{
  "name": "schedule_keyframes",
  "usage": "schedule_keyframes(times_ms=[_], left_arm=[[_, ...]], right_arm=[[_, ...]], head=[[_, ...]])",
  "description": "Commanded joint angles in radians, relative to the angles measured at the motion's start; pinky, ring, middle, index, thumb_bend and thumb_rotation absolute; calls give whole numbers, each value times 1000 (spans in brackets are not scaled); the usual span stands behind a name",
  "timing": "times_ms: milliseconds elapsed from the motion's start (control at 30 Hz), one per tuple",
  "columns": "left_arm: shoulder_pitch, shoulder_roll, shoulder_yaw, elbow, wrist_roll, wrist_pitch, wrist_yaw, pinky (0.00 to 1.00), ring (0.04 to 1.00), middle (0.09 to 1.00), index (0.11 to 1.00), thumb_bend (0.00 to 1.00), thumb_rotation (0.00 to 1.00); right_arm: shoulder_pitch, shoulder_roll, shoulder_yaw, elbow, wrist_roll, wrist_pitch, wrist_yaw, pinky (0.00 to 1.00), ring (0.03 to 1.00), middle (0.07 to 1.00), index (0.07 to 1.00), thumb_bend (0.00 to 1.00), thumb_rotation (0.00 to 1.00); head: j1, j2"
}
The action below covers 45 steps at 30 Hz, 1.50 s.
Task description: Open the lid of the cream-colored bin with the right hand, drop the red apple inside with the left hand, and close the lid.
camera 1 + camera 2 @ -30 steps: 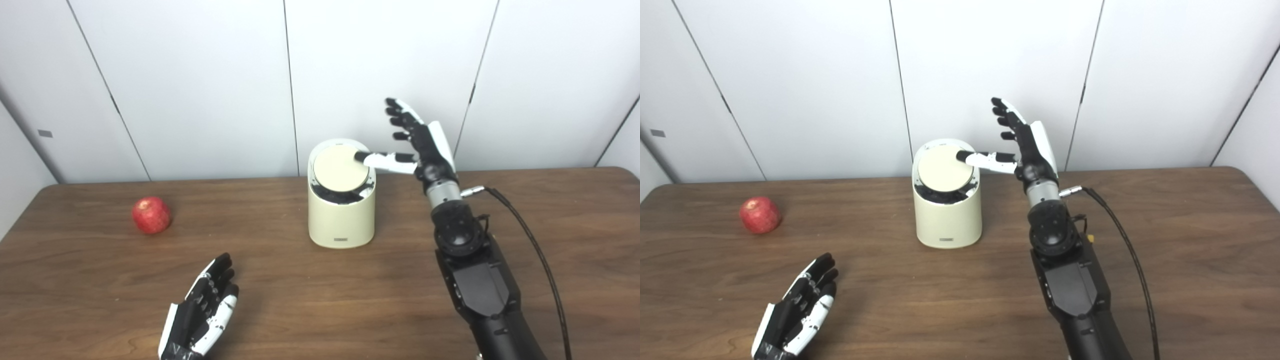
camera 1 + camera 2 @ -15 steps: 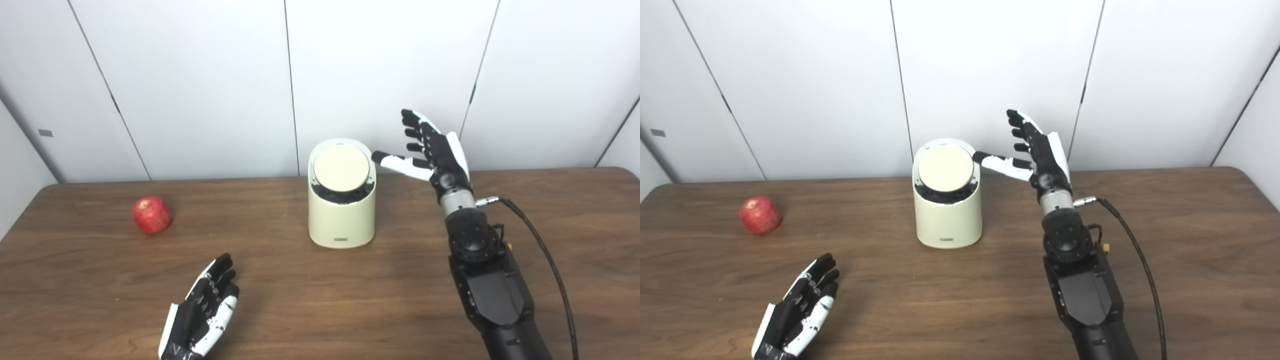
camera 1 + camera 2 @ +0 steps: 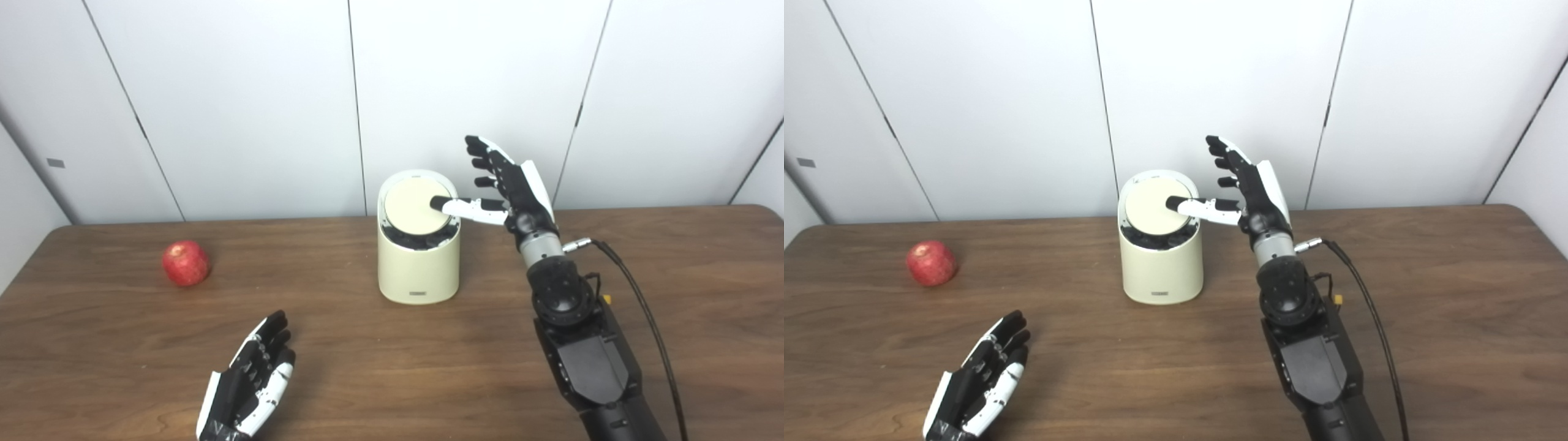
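The cream-colored bin (image 3: 418, 269) stands mid-table, its round lid (image 3: 411, 207) tilted toward me with a glossy black band along its front edge. My right hand (image 3: 508, 184) is open beside the bin's right side, fingers spread upward and the thumb tip resting on the lid's right part. The red apple (image 3: 185, 263) sits far left on the table, apart from everything. My left hand (image 3: 248, 386) lies open and flat near the front edge, holding nothing.
The brown wooden table (image 3: 392, 367) spans the view, with white wall panels behind it. A black cable (image 3: 649, 318) trails from the right wrist across the table's right part.
My right hand pulled back right off the lid half a second ago, then came back left and lower, its thumb now on the lid. The left hand and apple stayed put.
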Motion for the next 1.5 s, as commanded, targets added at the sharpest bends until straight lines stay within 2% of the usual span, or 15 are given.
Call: schedule_keyframes(times_ms=[0,400,533,633,767,1200,1467], left_arm=[[1,5,-3,-12,-9,-13,-10,926,908,914,898,296,266],[5,3,-3,-24,-9,-10,-6,921,905,909,895,303,272],[11,4,-4,-36,-8,-6,-7,916,903,910,898,302,279],[14,9,-4,-37,-11,-10,-12,916,907,914,903,296,286],[16,10,-3,-36,-13,-15,-15,917,905,912,903,295,301],[15,7,-4,-35,-18,-26,-18,915,898,903,897,285,311],[13,8,-5,-39,-17,-26,-18,917,900,901,897,281,315]], right_arm=[[-63,9,4,-42,-13,-3,1,742,857,867,856,883,305],[-75,18,37,-28,-61,-31,-20,768,853,847,835,895,167],[-72,26,36,-13,-86,-57,-64,756,833,825,813,902,136],[-68,34,36,-1,-117,-83,-114,704,805,808,794,894,115],[-66,33,37,4,-128,-93,-134,724,818,809,793,869,113],[-67,13,60,46,-189,-161,-164,750,817,818,780,907,67],[-72,-15,95,51,-261,-161,-158,697,780,805,788,960,101]], head=[[-1,0],[8,11],[6,16],[2,19],[1,22],[0,31],[-1,35]])
